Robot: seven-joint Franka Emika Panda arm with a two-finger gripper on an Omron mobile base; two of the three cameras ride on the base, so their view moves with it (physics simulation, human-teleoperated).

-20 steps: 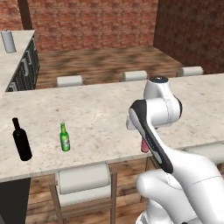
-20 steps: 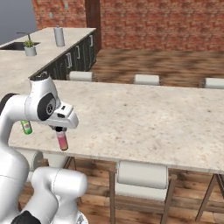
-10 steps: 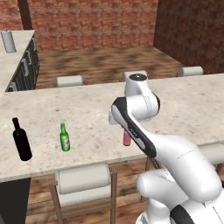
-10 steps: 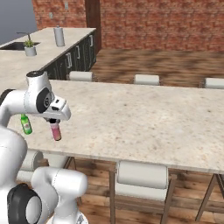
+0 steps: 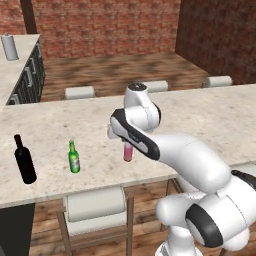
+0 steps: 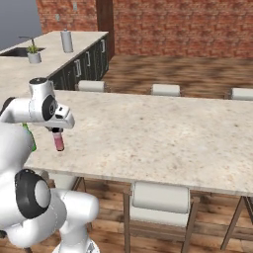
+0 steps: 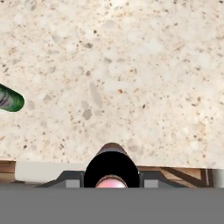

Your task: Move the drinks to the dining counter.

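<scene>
Gripper [image 5: 128, 143] clamped on the pink bottle [image 5: 128, 151] — held upright just over the dining counter [image 5: 215, 115], near its front edge | done: wine bottle [image 5: 24, 160] and green bottle [image 5: 74, 157] stand on that counter, apart | left: set pink bottle down — cup unaccounted for | labels: none readable

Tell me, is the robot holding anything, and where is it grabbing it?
Yes: the gripper holds the small pink bottle by its dark-capped top, hanging upright over the dining counter.
</scene>
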